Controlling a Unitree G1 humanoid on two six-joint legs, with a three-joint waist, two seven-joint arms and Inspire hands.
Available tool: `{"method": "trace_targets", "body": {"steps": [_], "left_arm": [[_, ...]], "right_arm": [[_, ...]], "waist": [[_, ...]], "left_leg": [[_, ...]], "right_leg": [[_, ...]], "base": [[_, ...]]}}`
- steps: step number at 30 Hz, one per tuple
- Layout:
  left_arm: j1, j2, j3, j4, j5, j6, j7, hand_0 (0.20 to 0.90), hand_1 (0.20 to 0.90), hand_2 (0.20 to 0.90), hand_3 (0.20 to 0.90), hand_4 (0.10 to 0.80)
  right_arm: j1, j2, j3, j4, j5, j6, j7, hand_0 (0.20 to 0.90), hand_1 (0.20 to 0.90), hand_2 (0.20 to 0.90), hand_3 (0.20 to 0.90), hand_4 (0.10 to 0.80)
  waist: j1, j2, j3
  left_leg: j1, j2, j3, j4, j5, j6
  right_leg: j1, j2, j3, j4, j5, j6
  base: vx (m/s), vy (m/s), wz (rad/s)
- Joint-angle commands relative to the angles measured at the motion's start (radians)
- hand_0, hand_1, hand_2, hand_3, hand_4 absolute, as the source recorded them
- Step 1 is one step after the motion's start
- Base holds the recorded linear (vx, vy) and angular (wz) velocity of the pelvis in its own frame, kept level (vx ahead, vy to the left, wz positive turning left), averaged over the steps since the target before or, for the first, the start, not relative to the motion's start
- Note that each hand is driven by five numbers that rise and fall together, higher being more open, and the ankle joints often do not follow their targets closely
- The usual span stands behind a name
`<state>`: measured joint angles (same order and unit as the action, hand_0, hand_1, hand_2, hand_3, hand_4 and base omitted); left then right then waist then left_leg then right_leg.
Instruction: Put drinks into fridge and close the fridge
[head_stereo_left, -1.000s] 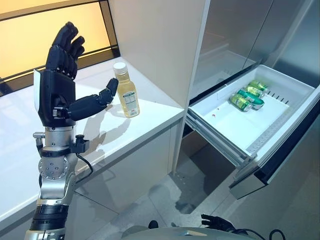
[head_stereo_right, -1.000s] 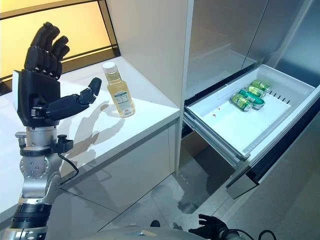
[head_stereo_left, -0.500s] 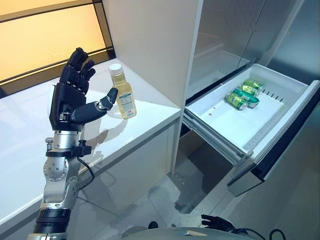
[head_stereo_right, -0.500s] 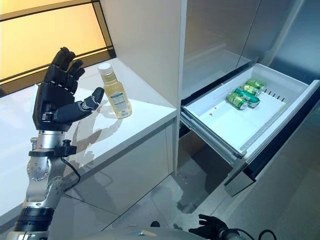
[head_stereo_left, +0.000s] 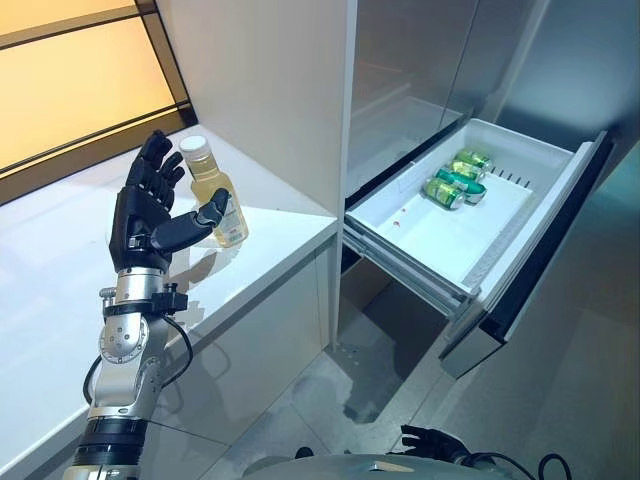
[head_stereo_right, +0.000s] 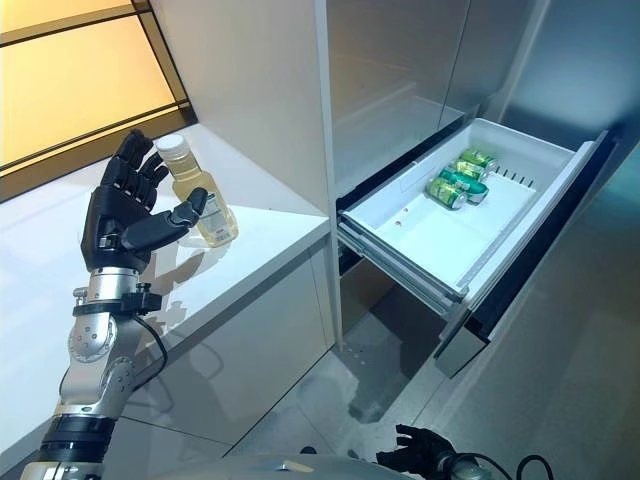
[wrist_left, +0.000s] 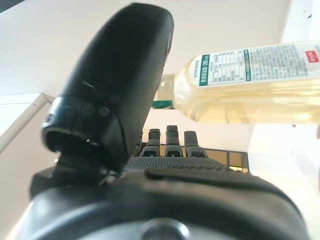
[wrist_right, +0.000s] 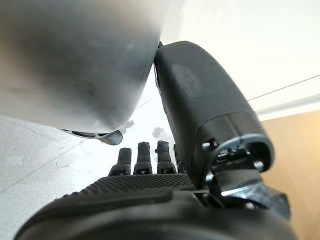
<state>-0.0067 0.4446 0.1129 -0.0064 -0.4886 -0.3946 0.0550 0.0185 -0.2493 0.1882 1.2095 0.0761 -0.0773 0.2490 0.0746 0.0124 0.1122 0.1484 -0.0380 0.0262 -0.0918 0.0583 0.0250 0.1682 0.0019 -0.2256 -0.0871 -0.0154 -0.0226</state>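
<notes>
A bottle (head_stereo_left: 212, 190) of pale yellow drink with a white cap stands upright on the white counter (head_stereo_left: 60, 260) near the cabinet wall. My left hand (head_stereo_left: 140, 215) is open beside it, with the fingers raised on its left and the thumb reaching across its front. In the left wrist view the bottle (wrist_left: 250, 85) lies just past the thumb (wrist_left: 120, 85), and the fingers are straight. The fridge drawer (head_stereo_left: 400, 250) is pulled out at the right, with green cans (head_stereo_left: 455, 178) lying at its far end. My right hand (head_stereo_left: 432, 440) hangs low with relaxed fingers and is empty.
A tall white cabinet wall (head_stereo_left: 260, 90) rises between the counter and the steel fridge doors (head_stereo_left: 420, 70). The open drawer juts out over the grey floor (head_stereo_left: 380, 370). An orange-lit panel (head_stereo_left: 70, 90) backs the counter.
The camera has turned, so the scene has shifted left. My left hand has dropped and reached in to the bottle, its thumb now across the bottle's front.
</notes>
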Motion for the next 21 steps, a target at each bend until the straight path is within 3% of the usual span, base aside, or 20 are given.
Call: {"method": "trace_targets", "body": {"steps": [1, 21], "left_arm": [[-0.127, 0.057, 0.011, -0.003, 0.027, -0.06, 0.019, 0.9, 0.9, 0.9, 0.9, 0.8], [-0.211, 0.106, -0.014, 0.066, 0.098, -0.007, 0.102, 0.9, 0.9, 0.9, 0.9, 0.8]], "right_arm": [[-0.008, 0.004, 0.028, -0.007, -0.025, -0.001, 0.023, 0.9, 0.9, 0.9, 0.9, 0.8], [0.001, 0.006, 0.043, -0.012, -0.03, 0.006, 0.017, 0.9, 0.9, 0.9, 0.9, 0.8]], "waist": [[-0.015, -0.003, -0.027], [-0.053, 0.003, -0.034]], "left_leg": [[0.032, -0.012, 0.018, 0.016, -0.109, 0.013], [0.046, -0.016, 0.042, 0.013, -0.118, 0.02]], "right_leg": [[-0.02, -0.03, 0.028, 0.121, -0.066, 0.073], [-0.024, -0.026, 0.058, 0.129, -0.067, 0.081]], "base": [[0.026, 0.02, -0.05], [0.01, 0.008, -0.04]]}}
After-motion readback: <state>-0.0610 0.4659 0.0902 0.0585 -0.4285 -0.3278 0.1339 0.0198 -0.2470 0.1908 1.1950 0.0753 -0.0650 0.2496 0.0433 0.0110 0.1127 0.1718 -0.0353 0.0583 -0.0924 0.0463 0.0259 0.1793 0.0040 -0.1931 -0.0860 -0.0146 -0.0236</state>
